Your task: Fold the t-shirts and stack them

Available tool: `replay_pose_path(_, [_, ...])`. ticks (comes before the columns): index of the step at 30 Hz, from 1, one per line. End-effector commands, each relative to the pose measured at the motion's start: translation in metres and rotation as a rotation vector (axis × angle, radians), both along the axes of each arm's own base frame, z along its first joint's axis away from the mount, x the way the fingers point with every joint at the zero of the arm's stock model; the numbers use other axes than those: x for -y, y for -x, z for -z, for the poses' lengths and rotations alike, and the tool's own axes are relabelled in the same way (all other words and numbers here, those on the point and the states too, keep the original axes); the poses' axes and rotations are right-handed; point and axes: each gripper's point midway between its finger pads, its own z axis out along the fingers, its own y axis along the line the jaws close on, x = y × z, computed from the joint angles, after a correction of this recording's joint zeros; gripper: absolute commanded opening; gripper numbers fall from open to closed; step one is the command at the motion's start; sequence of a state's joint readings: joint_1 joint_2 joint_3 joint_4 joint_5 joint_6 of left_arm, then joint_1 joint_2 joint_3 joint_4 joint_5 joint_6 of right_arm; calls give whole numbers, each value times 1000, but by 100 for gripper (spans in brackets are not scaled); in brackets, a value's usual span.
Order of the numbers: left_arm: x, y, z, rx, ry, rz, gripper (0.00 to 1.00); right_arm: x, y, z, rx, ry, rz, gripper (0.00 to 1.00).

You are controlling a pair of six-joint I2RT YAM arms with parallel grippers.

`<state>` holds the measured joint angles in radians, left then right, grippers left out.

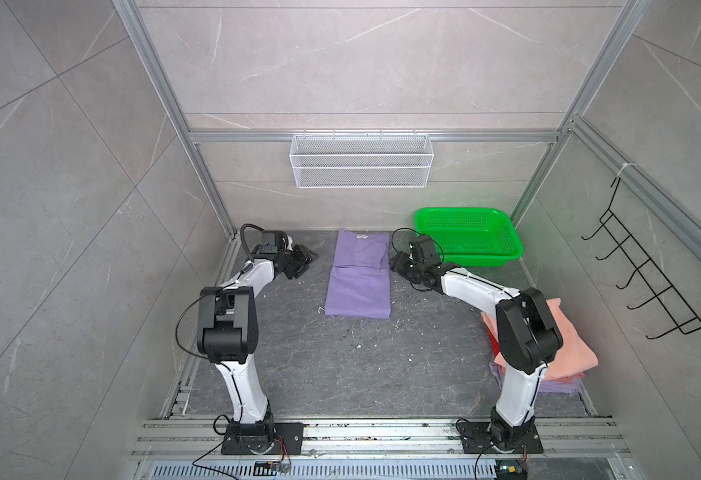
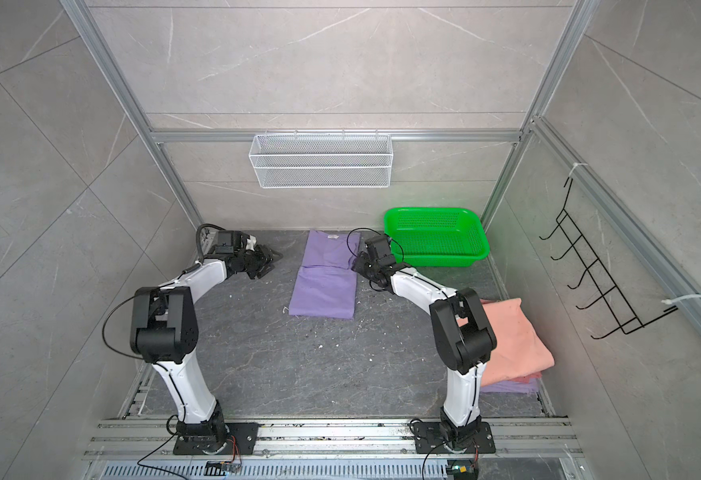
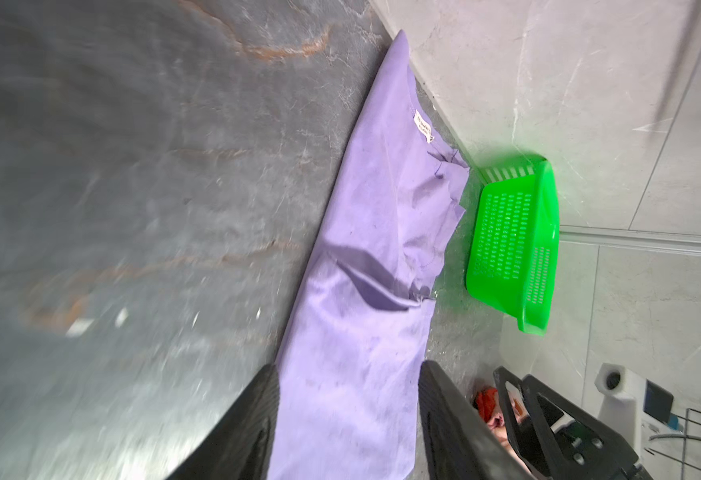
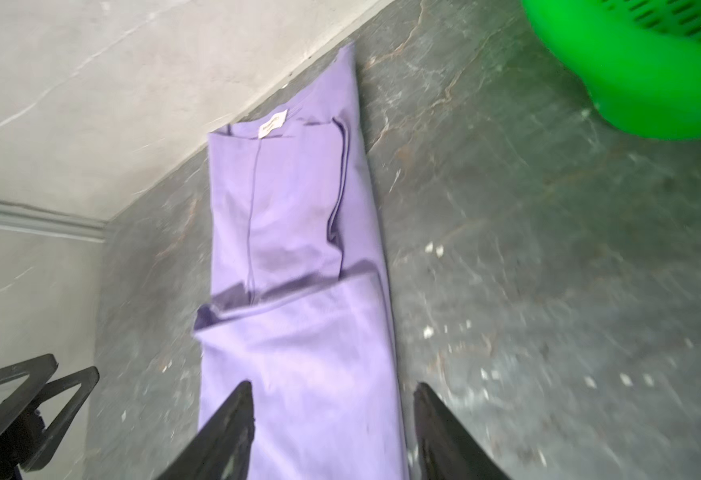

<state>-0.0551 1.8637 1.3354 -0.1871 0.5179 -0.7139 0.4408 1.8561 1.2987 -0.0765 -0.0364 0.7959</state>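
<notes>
Grey stone tabletop point(image 1: 340, 365). Lavender t-shirt point(image 1: 359, 286): folded lengthwise, rear middle of surface. Left gripper point(image 1: 307, 259): jaws parted, apart from shirt's left edge. Right gripper point(image 1: 394, 264): jaws parted, just beside its right edge. Salmon t-shirt point(image 1: 573, 349): folded, right edge of surface.

Both top views hang high above the table's point(image 1: 340, 365) front edge, looking steeply down and away across it, nearly the same scene. The wrist cameras ride low and close, one behind the left hand point(image 3: 351, 370), one behind the right hand point(image 4: 334, 385), facing the lavender t-shirt point(image 3: 382, 249) from opposite sides; both catch the green basket point(image 3: 511, 232).
</notes>
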Motion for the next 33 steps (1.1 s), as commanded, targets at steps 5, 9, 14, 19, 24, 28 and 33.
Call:
replay_pose_path(5, [0,91,14,-65,-66,31,67,-10,96,27,-129,-96,-62,64])
replay_pose_path(9, [4,131,37,-128,-45,40,68,-17,132,43,-166,-130,-65,68])
replay_pose_path(14, [9,152,64,-203,-7,43,68,-30,150,66,-204,-217,-37,70])
replay_pose_path(19, [23,150,86,-247,98,30,66,-37,151,86,-223,-239,27,70])
replay_pose_path(24, [39,146,105,-306,131,30,64,-37,145,102,-226,-282,126,68])
replay_pose_path(28, [41,144,115,-331,138,17,60,-33,143,112,-227,-283,191,67])
replay_pose_path(33, [44,140,123,-349,152,8,47,-40,138,124,-231,-320,218,65])
